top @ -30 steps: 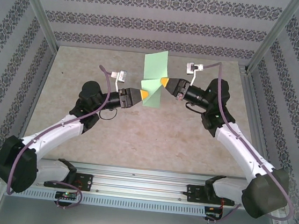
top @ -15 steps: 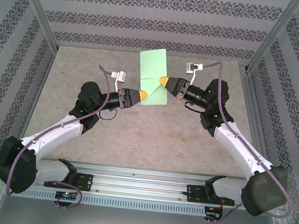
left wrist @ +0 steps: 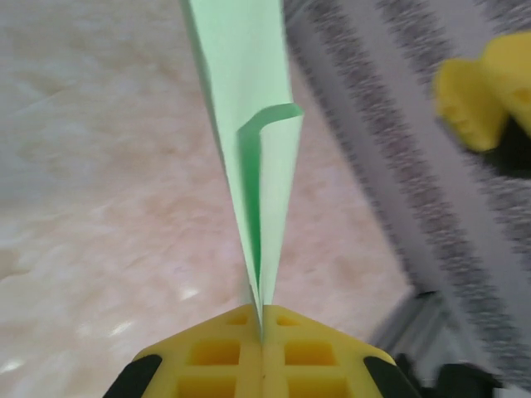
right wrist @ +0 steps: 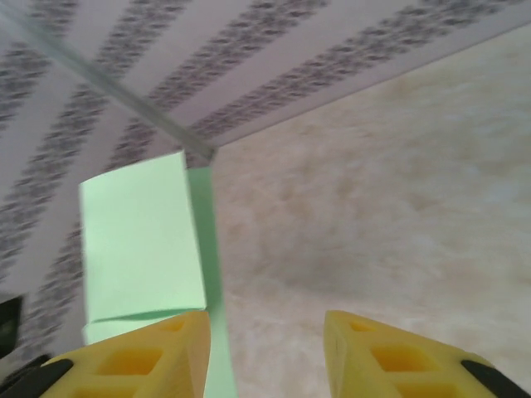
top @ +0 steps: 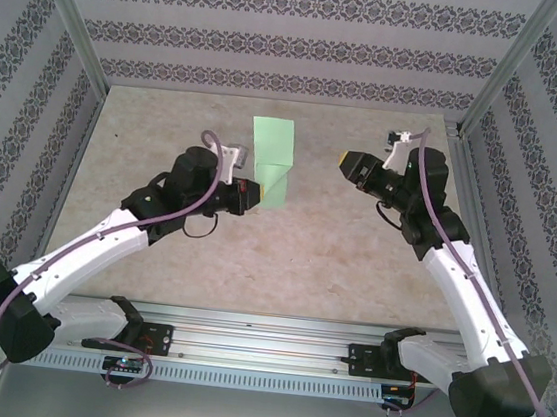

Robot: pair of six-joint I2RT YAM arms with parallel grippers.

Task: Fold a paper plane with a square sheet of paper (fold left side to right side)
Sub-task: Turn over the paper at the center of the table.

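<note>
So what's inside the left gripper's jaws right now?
The folded green sheet of paper: the left gripper is shut on its lower edge, and the layers fan upward from the yellow fingers. The clamped strip itself is covered by them.

No words, numbers or signs could be read anywhere. The light green folded paper sheet [top: 273, 142] was plain.

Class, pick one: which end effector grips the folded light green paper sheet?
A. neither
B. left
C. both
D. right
B: the left end effector is shut on the folded light green paper sheet, while the right end effector stands open, apart from it.
</note>
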